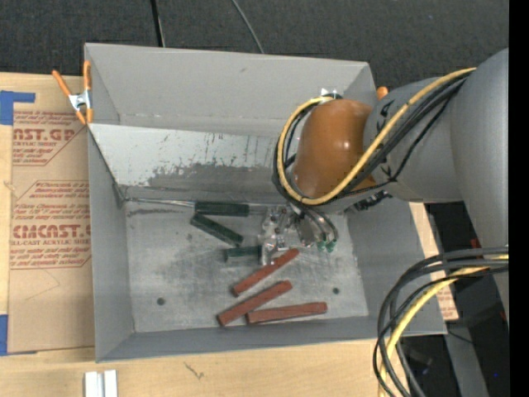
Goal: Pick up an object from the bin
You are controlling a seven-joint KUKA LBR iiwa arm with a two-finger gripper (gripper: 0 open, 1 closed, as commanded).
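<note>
The claw (278, 236) is seen low over the bin floor (165, 275), a little right of the middle and near the back wall (190, 151). Whether it is open or closed cannot be told, and nothing is seen to be gripped in it. Just below it lies the upper right end of the top red bar (266, 273), a flat red-brown strip set on a slant, its lower end pointing down and left. Whether that end is touched by the claw cannot be made out. Just left of the claw lies the short green bar (241, 255), dark and nearly level, its right end close to the claw and to the top red bar. Further left and up, the slanted green bar (216, 228) is found, and above it the back green bar (221, 209), laid along the foot of the back wall. Towards the front of the bin, the middle red bar (254, 303) is laid almost parallel to the top one, and the front red bar (287, 312) lies nearly level beside it, their left ends close together. Above the claw, the wrist is hidden under the orange cover (331, 147), round which cables (287, 151) are looped, and the grey arm (463, 139) is carried off to the right.
</note>
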